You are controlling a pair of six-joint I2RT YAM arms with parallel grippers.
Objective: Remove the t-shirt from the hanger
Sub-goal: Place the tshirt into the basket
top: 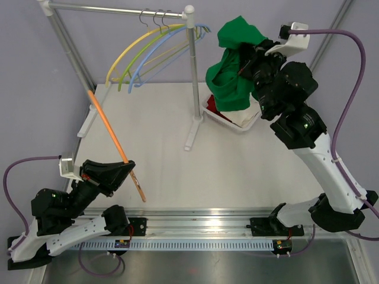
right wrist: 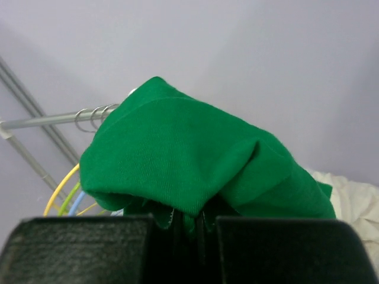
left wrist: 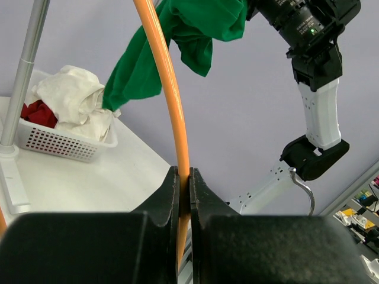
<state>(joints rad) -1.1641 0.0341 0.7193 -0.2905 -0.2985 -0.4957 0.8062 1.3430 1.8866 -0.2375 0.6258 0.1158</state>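
White table (top: 249,177); left pincer (left wrist: 184,195) tight on orange hanger (left wrist: 169,89), right pincer (right wrist: 188,228) on green t-shirt (right wrist: 177,154).

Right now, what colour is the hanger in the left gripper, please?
The hanger is orange, clearest in the left wrist view.

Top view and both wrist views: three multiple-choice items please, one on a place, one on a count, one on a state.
1. Where is the green shirt?
A. on the floor
B. flat on the table
C. in the right hand

2. How many hangers hang on the rack?
A. one
B. three
C. five

3. How is the left hand?
A. shut on the orange hanger
B. open
C. shut on the shirt

1 C: the shirt bunches out of that shut hand, in the air by the basket.
2 B: a yellow, a green and a blue one hang there.
3 A: it clamps the orange rod.
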